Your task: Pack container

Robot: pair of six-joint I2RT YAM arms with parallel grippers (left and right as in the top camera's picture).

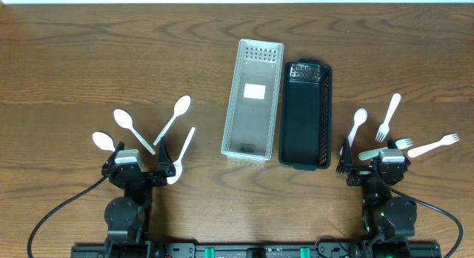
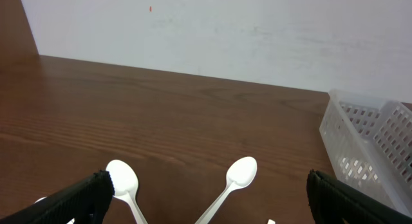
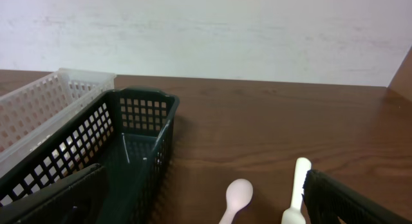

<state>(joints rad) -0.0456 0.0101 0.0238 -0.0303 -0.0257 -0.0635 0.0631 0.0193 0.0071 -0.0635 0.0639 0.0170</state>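
White basket (image 1: 252, 124) lies just beside dark green basket (image 1: 304, 118).

Overhead view. Bare wooden table (image 1: 81, 58) spans the upper left and upper right of the frame, open to approach. At centre, the white perforated basket (image 1: 254, 98) and the dark green basket (image 1: 305, 113) lie side by side, open-topped, with hardly any gap between them. White plastic spoons (image 1: 183, 104) crowd the lower left. A single spoon (image 1: 358, 124) and forks (image 1: 388, 116) crowd the lower right.
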